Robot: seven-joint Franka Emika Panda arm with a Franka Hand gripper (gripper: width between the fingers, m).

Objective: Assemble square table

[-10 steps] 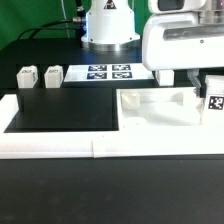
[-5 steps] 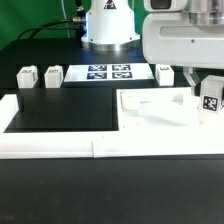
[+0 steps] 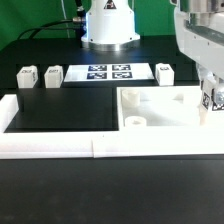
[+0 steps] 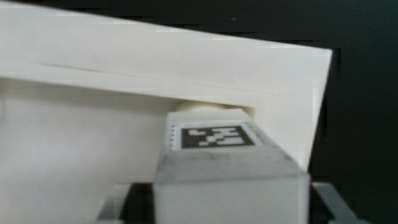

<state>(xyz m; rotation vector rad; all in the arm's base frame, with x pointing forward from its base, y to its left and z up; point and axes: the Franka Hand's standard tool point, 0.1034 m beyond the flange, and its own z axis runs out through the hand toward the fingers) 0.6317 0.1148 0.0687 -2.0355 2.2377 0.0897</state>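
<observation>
The two-finger gripper [image 4: 228, 205] is clamping a small white tagged plastic leg [image 4: 217, 160] upright, holding it at a corner of the large white square plastic plate [image 3: 160, 112], seemingly screwing it into that corner's round socket.

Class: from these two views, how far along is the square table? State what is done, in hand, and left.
Done: nothing fitted that I can see; the plate lies flat, its near socket empty. In hand: the gripper holds one leg at a plate corner. Left: three loose legs stand unfitted.
</observation>
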